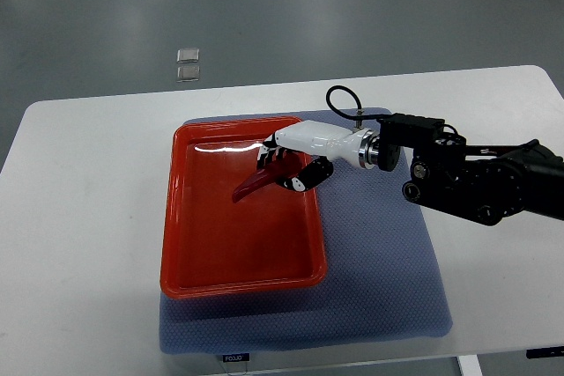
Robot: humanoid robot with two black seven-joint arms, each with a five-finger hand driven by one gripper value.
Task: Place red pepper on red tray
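Note:
A red tray [194, 253] lies on a blue-grey mat on the white table. My right hand [284, 165] reaches in from the right, over the tray's upper right part. Its fingers are curled around the stem end of a long red pepper [251, 186]. The pepper's pointed tip angles down-left just above or on the tray floor; I cannot tell whether it touches. The left arm does not show.
The blue-grey mat [388, 270] extends right of and below the tray. The white table [79, 217] surrounds it. Two small clear squares [188, 64] lie on the floor beyond the table's far edge.

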